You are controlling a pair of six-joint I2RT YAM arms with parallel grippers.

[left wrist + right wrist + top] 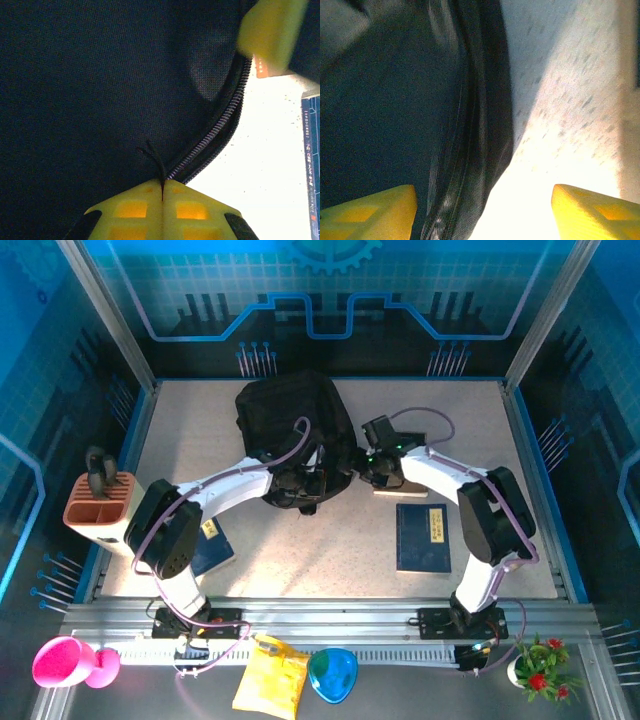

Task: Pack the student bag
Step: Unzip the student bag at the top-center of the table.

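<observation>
The student bag (290, 415) is a large black backpack lying at the back middle of the table. My left gripper (308, 490) rests on its near edge. In the left wrist view this gripper (162, 182) is shut on a thin black zipper pull cord (152, 157), beside the bag's zipper (220, 125). My right gripper (363, 462) is at the bag's right side. It is open (482, 215), its yellow fingers (370, 212) wide apart over the bag's dark edge (465, 150) and the bare table (560, 100). Nothing is held between them.
A blue book (423, 537) lies right of centre, and another blue book (213, 548) lies partly under the left arm. A thin orange-edged book (400, 490) lies under the right forearm. An orange and white pen holder (100, 505) stands at the left edge.
</observation>
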